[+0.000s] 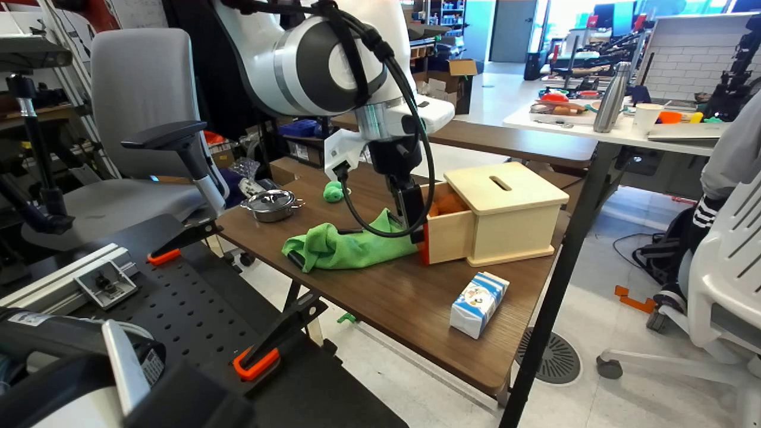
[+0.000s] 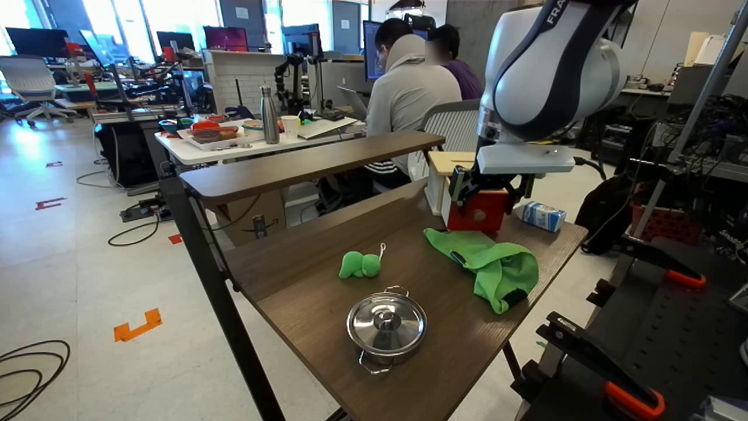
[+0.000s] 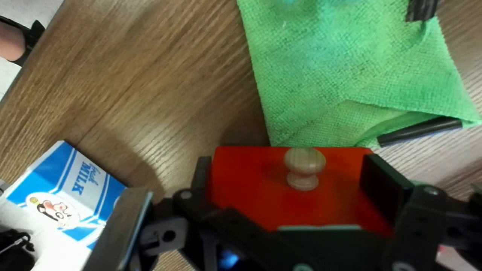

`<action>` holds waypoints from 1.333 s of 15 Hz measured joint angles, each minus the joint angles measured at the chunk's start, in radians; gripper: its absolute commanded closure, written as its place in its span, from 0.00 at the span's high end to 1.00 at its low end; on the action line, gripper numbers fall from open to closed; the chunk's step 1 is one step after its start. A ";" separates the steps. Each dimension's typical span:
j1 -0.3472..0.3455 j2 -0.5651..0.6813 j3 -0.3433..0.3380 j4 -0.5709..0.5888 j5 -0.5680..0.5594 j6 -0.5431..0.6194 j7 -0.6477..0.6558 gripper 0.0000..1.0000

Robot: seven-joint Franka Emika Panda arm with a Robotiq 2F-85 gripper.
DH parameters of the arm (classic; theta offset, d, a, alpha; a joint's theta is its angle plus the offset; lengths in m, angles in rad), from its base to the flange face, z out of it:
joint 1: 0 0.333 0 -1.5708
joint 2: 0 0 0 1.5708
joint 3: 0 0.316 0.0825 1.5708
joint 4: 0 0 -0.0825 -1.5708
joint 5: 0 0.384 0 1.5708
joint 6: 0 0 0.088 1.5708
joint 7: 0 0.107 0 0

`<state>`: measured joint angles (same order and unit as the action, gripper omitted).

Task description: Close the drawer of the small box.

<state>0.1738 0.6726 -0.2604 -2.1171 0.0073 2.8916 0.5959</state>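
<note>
The small box [image 1: 516, 229] is tan wood with a slotted lid; part of it shows in another exterior view [image 2: 436, 182]. Its drawer [image 1: 452, 236] is pulled partly out, with something orange inside. The drawer's red-orange front face shows in an exterior view [image 2: 474, 221] and in the wrist view [image 3: 248, 184], with a round wooden knob [image 3: 304, 165]. My gripper [image 3: 289, 171] is open, its fingers wide apart at the two sides of the front face, the knob between them untouched. It points down at the drawer front in both exterior views [image 1: 417, 236] [image 2: 488, 202]. Whether the fingers touch the face, I cannot tell.
A green cloth [image 1: 351, 246] lies right in front of the drawer. A blue-and-white milk carton [image 1: 479, 304] lies beside the box near the table edge. A lidded metal pot [image 2: 386, 324] and a green toy [image 2: 359, 265] stand farther off on the brown table [image 2: 315, 280].
</note>
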 measured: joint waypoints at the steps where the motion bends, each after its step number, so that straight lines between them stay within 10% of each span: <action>1: 0.000 0.007 -0.003 0.011 0.007 0.000 0.000 1.00; 20: -0.026 0.094 -0.060 0.150 0.100 -0.001 0.003 1.00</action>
<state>0.1477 0.7667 -0.3206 -1.9673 0.1075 2.8903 0.5985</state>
